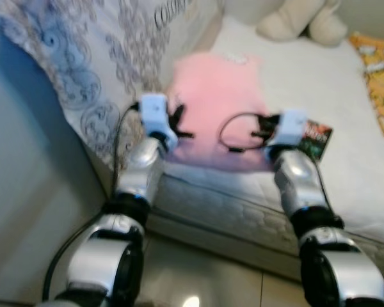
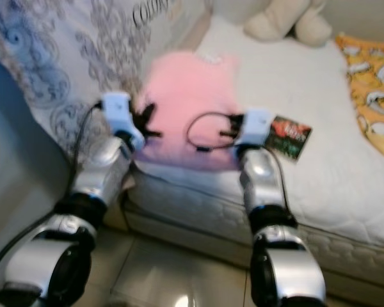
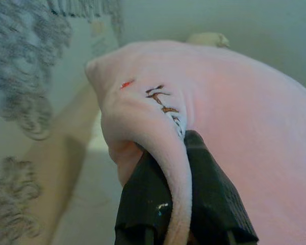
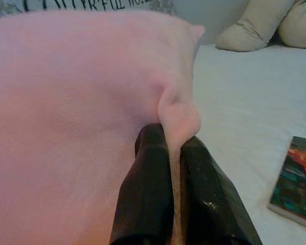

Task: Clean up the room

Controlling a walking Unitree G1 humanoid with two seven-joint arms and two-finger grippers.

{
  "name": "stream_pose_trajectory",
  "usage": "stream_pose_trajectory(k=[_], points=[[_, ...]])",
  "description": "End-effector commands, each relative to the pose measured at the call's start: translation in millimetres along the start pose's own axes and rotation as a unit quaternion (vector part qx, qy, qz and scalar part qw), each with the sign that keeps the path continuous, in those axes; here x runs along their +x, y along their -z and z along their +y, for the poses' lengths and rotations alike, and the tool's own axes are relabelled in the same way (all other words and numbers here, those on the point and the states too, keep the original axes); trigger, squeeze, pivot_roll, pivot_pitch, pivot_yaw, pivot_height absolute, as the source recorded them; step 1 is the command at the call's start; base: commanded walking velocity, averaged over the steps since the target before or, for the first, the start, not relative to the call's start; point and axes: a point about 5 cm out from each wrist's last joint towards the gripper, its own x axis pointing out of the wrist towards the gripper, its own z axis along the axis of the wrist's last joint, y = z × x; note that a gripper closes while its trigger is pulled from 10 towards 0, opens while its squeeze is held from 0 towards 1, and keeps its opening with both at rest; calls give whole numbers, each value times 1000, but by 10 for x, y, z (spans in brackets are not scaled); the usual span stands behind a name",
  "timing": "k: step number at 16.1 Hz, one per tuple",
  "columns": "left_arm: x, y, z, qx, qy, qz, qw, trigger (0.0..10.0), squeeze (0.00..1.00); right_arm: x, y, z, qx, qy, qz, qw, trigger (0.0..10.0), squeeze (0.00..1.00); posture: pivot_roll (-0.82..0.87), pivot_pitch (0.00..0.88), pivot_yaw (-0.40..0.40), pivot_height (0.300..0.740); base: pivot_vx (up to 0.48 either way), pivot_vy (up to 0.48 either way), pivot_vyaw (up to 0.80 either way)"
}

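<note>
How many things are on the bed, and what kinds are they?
Pink pillow, pinched by the left tool and right tool: 1
Book: 1
Cream plush toy: 1
Orange patterned cloth: 1
Total: 4

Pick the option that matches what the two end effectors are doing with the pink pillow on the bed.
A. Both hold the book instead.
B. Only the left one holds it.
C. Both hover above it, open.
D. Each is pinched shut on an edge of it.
D: the wrist views show the left end effector and the right end effector each closed on a fold of the pink pillow.
</note>
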Motion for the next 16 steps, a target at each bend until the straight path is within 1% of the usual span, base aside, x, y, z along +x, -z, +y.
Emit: stream_pose_trajectory(k=[1,8,9,10,11,13,15,16], points=[[-9,-99,151,9,-23,-18,1000,0,0,34,-108,37,-2,-1,-22,1000,0,0,59,21,-45,740,450,0,0],[-5,-82,154,8,-19,-13,1000,0,0,41,-110,49,-3,-3,-22,1000,0,0,58,22,-49,740,450,0,0],[-2,-78,170,1,-20,-10,1000,0,0,41,-110,54,-2,-4,-22,1000,0,0,58,25,-53,740,450,0,0],[4,-63,191,-29,-14,1,999,0,0,42,-105,59,-1,-4,-20,1000,0,0,56,28,-57,740,450,0,0],[7,-62,204,-31,-10,5,999,0,0,42,-102,61,0,-5,-19,1000,0,0,57,30,-58,740,450,0,0],[22,-86,257,-14,-1,16,1000,0,0,39,-80,77,1,-8,-15,1000,0,0,53,38,-58,740,450,0,0],[66,-118,225,7,21,25,999,0,0,34,-79,92,2,-9,-15,1000,0,0,44,49,-52,740,450,0,0],[77,-113,213,8,24,31,999,0,0,34,-76,94,2,-9,-15,1000,0,0,40,56,-47,740,450,0,0]])
